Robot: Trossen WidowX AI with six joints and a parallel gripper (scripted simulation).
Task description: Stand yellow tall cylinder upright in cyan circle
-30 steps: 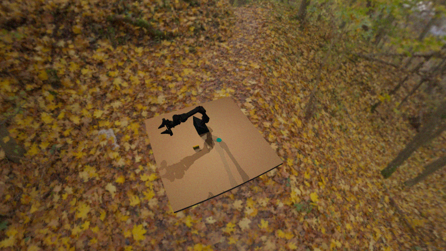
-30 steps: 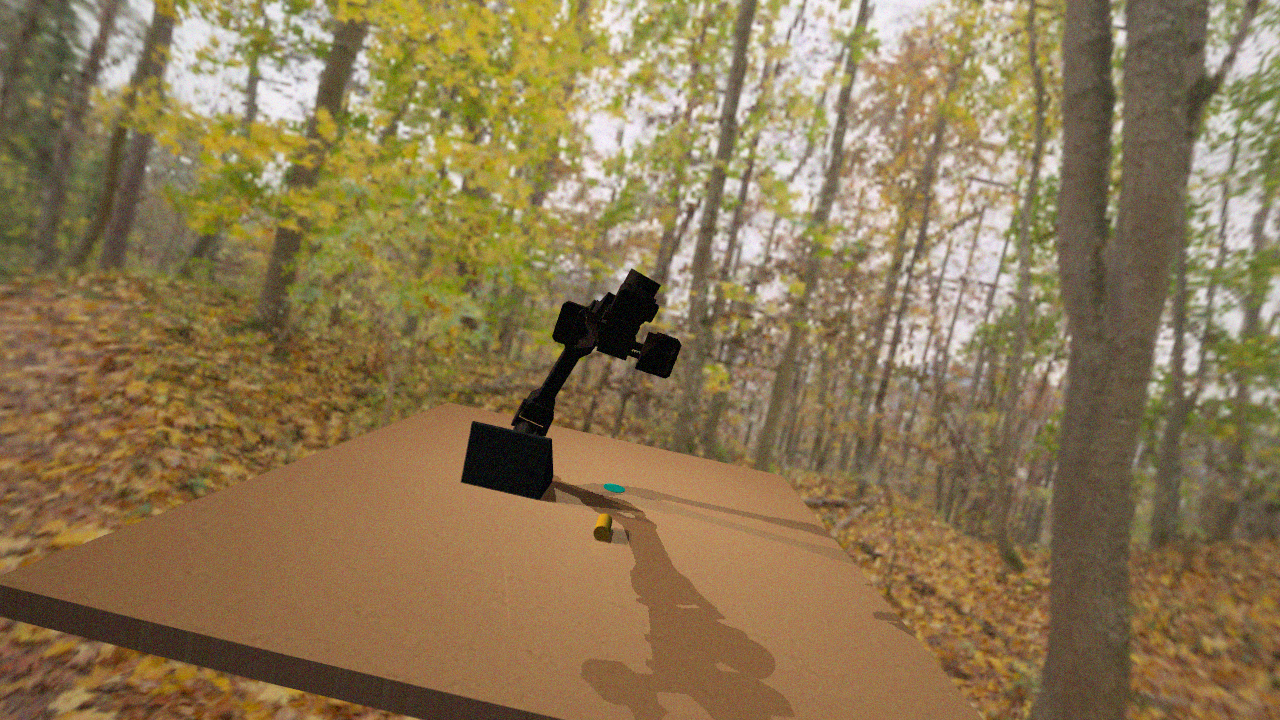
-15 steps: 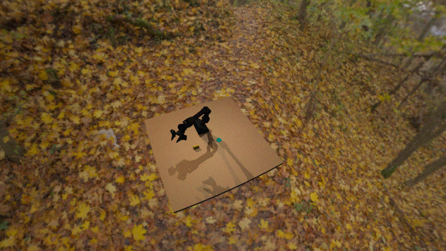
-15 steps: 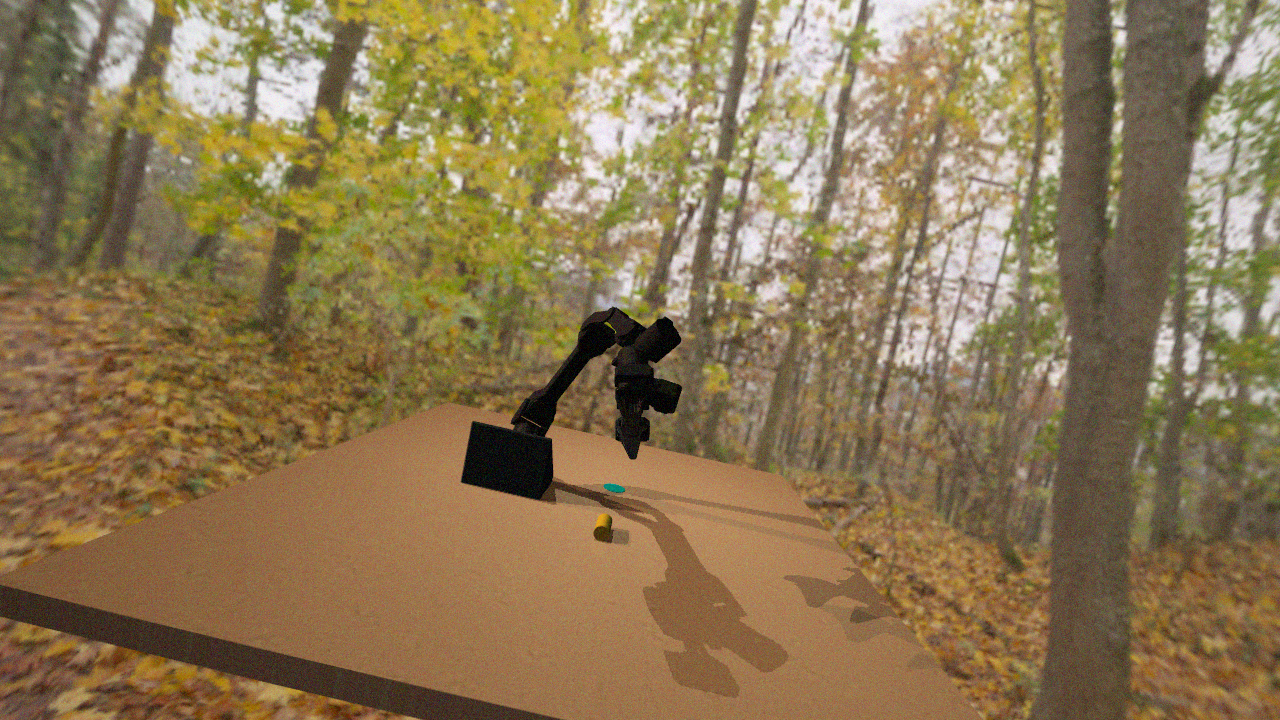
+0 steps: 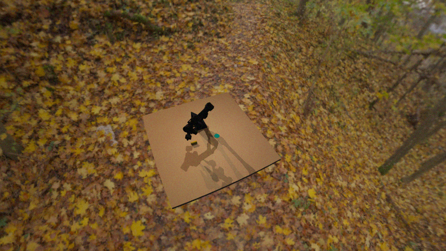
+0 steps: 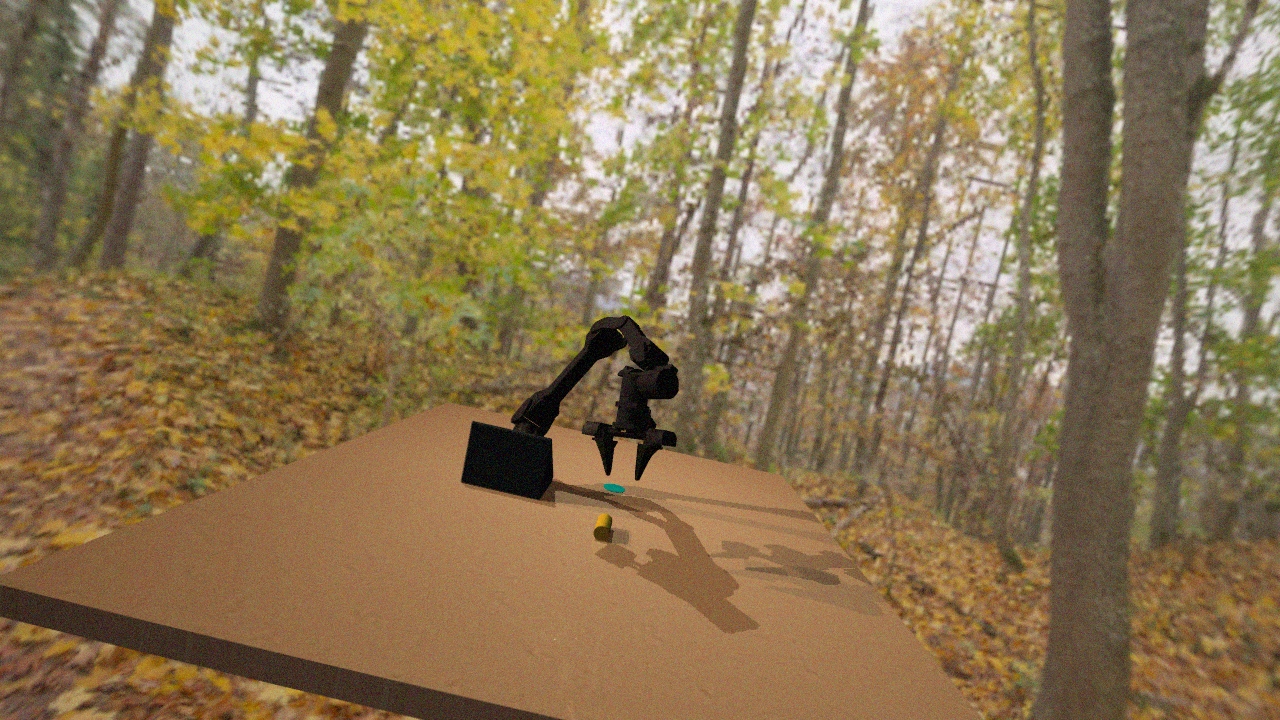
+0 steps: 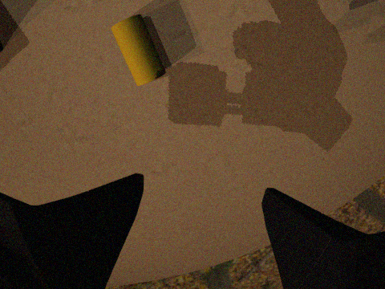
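The yellow cylinder lies on its side on the table. The cyan circle is a flat disc on the table, with nothing on it; it does not show in the wrist view. My gripper points down and hangs above the table, open and empty. In the wrist view the cylinder lies beyond the fingertips, up and to the left, not between them. In the top view the fingertips are hard to make out against the dark arm.
The brown table has open edges with leafy ground around it. The arm's dark base block stands on it, near the cyan circle. Shadows of the arm fall across the table beside the cylinder.
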